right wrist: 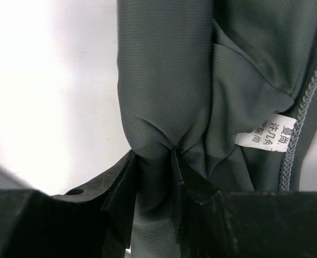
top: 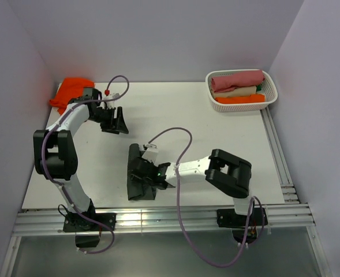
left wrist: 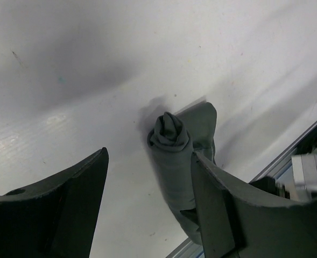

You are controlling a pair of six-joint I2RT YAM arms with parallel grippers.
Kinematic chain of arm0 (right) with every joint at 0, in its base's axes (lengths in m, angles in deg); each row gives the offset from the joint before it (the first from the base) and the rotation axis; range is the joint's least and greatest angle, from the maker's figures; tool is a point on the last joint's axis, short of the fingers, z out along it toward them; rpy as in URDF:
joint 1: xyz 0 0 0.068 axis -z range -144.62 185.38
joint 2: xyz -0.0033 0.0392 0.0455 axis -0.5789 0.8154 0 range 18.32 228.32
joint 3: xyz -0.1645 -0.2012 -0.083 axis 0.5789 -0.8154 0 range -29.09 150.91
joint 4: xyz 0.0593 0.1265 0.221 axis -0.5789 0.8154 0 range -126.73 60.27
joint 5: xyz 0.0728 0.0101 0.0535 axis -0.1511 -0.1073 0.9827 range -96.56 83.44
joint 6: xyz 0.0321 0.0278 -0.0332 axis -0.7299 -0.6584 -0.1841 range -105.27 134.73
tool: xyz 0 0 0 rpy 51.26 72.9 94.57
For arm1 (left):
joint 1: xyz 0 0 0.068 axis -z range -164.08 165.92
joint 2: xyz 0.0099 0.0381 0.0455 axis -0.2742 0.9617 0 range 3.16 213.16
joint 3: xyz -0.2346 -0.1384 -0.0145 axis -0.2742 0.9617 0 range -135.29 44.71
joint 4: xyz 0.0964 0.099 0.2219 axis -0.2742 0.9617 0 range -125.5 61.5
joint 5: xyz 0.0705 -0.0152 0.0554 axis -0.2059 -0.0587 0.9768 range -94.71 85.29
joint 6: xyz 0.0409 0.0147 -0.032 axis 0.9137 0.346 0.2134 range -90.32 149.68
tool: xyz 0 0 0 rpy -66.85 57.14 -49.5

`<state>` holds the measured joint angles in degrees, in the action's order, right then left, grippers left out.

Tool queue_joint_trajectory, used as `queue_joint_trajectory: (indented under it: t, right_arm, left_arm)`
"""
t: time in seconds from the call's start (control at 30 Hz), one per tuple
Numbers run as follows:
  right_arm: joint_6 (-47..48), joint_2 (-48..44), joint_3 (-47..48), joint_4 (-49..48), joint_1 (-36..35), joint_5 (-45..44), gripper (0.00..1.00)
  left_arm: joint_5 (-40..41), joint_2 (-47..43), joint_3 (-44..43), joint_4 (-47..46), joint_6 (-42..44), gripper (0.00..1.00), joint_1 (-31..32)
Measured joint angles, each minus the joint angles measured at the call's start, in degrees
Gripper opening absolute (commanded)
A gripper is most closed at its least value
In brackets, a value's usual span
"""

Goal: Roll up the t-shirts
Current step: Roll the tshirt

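Label [right wrist: 274, 134] (white, Chinese print), charcoal t-shirt [right wrist: 163, 80], rolled

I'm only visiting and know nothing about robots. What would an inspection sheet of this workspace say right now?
surface: white table, a few faint specks.
job's things: dark grey t-shirt rolled near the front, white label showing; orange t-shirt bunched at the far left corner; rolled shirts in a white basket at far right.
clutter: nothing seen.
grippers: left gripper open, holding nothing; right gripper pinching the dark grey t-shirt.
cables: purple cables loop from both arms.
surroundings: pale walls on three sides; metal rails along the near and right edges.
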<state>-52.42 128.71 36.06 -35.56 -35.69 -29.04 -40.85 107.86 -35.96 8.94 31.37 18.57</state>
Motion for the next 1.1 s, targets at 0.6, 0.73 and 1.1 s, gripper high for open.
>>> queue_joint_trajectory:
  t: [0.6,0.73,1.1]
  right_arm:
    - [-8.0,0.9,-18.3,-38.8,8.7,19.0,0.29]
    - [-5.4,2.7,-15.8,-39.3,10.9,21.4,0.29]
    - [-3.9,4.4,-13.9,-39.8,13.4,22.8,0.26]
  left_arm:
    - [-5.0,-3.7,10.9,-1.1,3.6,0.70,-1.8]
    - [-5.0,-3.3,12.5,-2.1,3.4,0.70,-1.8]
    - [-3.5,-0.4,14.8,-5.5,3.1,0.70,0.0]
